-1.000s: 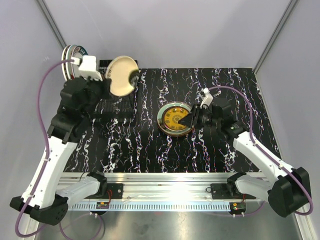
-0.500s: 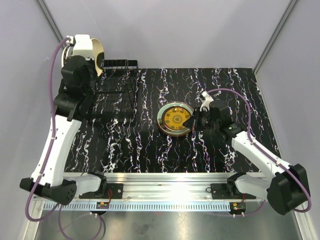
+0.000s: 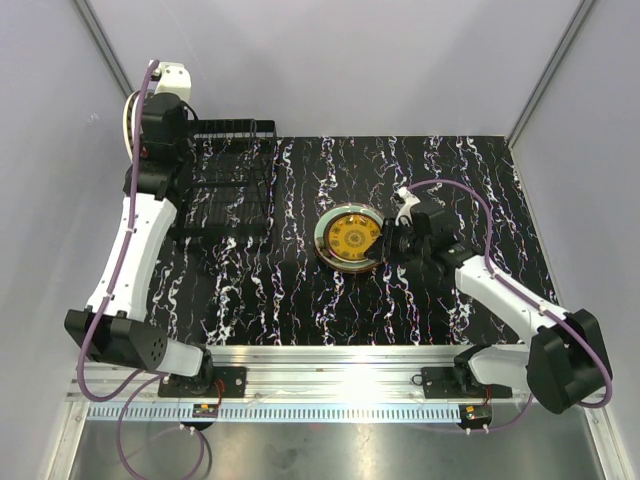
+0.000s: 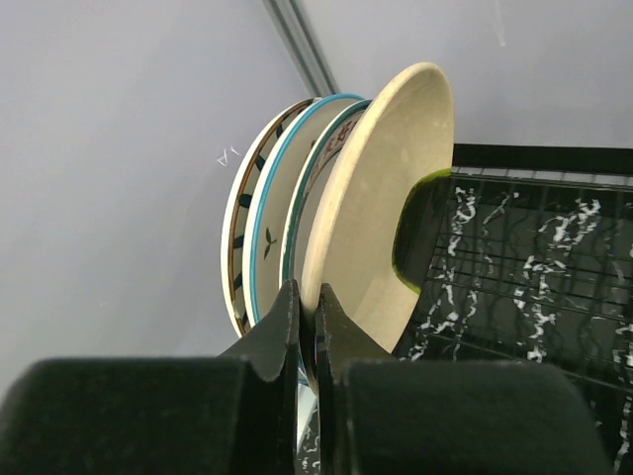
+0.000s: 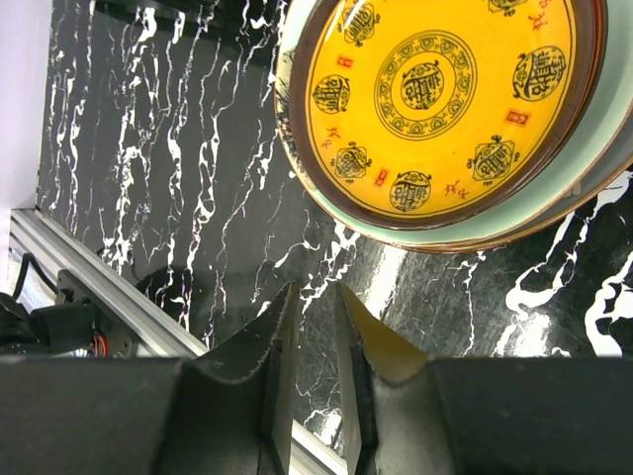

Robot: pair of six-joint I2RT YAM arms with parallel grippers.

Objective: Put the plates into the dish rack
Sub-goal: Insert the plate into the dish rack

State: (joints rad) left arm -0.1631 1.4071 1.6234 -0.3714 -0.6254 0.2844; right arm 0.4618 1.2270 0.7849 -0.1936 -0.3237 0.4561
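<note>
- The left arm [image 3: 130, 240] reaches to the far left corner of the black, white-veined table [image 3: 450, 180].
- The left fingers [image 4: 280, 332] are pressed almost together and pinch the lower rim of a cream plate [image 4: 376, 208].
- The cream plate stands on edge, tilted a little, with a cream inner face turned towards the dish rack [image 4: 534, 257].
- Packed against its back, also on edge, are a teal-rimmed plate [image 4: 265, 228] and then a plate with dark stripes round its rim [image 4: 237, 247]. A further rim shows between the teal-rimmed plate and the cream plate.
- These upright plates sit at the left end of the dish rack, close to the grey wall. The fingers hide their lower edges, so I cannot tell whether the cream plate rests in a slot.
- From above, the black wire rack lies on the far left of the table, its right part holding no plates.
- Near the middle of the table a yellow plate [image 5: 435, 89] with dark round emblems and a brown rim lies flat inside a pale green plate [image 5: 598, 158].
- The right arm [image 3: 500, 290] reaches in from the right.
- The right fingers [image 5: 280, 336] hover just beside that stack's right edge, a little apart with only the table showing between them.
</note>
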